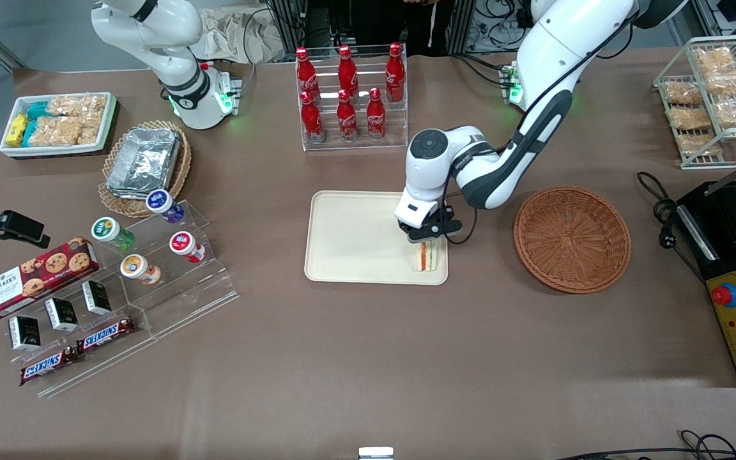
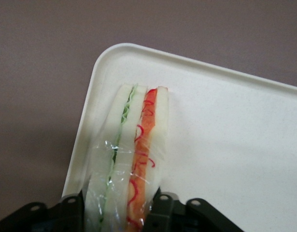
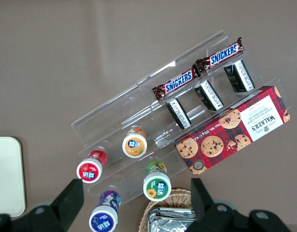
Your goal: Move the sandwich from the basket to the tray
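The sandwich (image 1: 427, 256), a wrapped wedge of white bread with orange-red and green layers, stands on the cream-beige tray (image 1: 349, 239) at the tray's corner nearest the front camera and the basket. My left gripper (image 1: 427, 242) is directly above it, opening around its top end. In the left wrist view the sandwich (image 2: 131, 154) runs between the two black fingers (image 2: 165, 212), its tip on the tray (image 2: 235, 145) near the rounded corner. The reddish-brown woven basket (image 1: 572, 239) lies beside the tray toward the working arm's end and holds nothing.
A rack of red cola bottles (image 1: 349, 96) stands farther from the front camera than the tray. A tan wicker basket with foil trays (image 1: 144, 163), an acrylic stand with small cups (image 1: 151, 255), a cookie box and Snickers bars lie toward the parked arm's end. A black control box (image 1: 735, 281) lies past the basket.
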`<state>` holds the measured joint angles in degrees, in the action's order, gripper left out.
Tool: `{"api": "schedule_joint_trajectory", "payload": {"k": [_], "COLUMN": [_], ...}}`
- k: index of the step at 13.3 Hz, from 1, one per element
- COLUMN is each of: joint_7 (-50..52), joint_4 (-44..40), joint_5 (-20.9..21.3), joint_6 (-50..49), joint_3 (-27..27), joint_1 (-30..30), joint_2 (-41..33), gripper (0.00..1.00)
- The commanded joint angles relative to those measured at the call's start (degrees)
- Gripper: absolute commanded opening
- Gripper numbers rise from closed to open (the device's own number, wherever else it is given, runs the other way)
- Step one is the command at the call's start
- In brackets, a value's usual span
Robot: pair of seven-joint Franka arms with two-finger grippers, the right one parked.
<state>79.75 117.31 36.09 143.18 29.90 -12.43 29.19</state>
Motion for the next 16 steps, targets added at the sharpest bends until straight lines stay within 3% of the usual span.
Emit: {"api": "schedule_joint_trajectory", "payload": {"k": [1,2,6,9,11,14,16], "joint_7": [1.46,1.46,-1.51,-4.49,-16.66,-41.51,-61.45], "joint_4": [-3.13,-4.62,-15.06,-21.85,-24.58,-26.00,-26.17], "joint_5": [0.74,-0.04,-15.31,-18.59,-23.75,-32.37,-33.10], "joint_6": [-3.50,-6.05,-16.85,-30.89,-39.43,-49.55,-55.62], "joint_3": [0.16,0.51,0.77,0.68,-0.10,-14.99,-23.45], "joint_1": [-0.23,-0.14,0.39,4.15,7.14,4.80,3.82], "joint_2": [0.17,-0.45,-8.69,-14.67,-19.50,-27.84,-30.85], "gripper": [1.00,1.00,1.00,1.00,1.00,1.00,1.00]}}
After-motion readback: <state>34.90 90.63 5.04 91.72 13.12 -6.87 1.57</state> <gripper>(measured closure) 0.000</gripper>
